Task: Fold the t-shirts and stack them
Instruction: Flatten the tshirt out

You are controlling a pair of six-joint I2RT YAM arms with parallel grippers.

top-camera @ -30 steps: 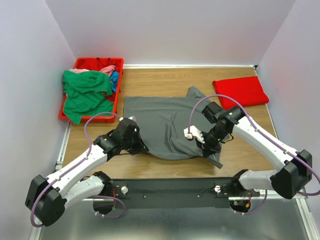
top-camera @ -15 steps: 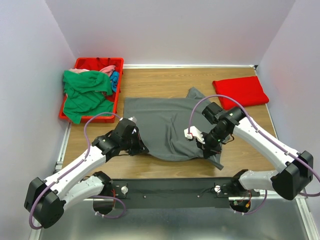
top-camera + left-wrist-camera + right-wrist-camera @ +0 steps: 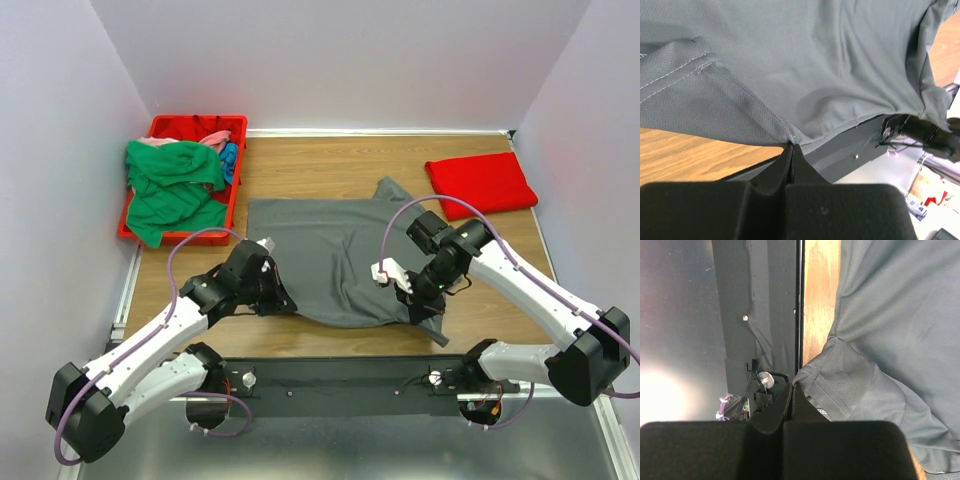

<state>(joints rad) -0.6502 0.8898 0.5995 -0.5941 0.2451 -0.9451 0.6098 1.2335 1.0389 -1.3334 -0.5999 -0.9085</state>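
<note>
Red bin (image 3: 196,119): far left; green shirt (image 3: 175,190), pink shirt (image 3: 213,138), blue shirt (image 3: 230,158) inside (green spills over the rim).
Dark grey shirt (image 3: 320,250): spread on the bench (image 3: 320,165), middle.
Left hand (image 3: 791,150), right hand (image 3: 791,388): each pinching its near hem.
Red shirt (image 3: 480,185): folded, far right.

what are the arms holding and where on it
Both hold the dark grey t-shirt: the left end effector pinches its near edge, the right end effector a stitched hem edge.

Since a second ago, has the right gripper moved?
Yes: the right gripper, shut on the dark grey cloth t-shirt, drifted toward the black base rail, away from the folded bright red t-shirt.
</note>
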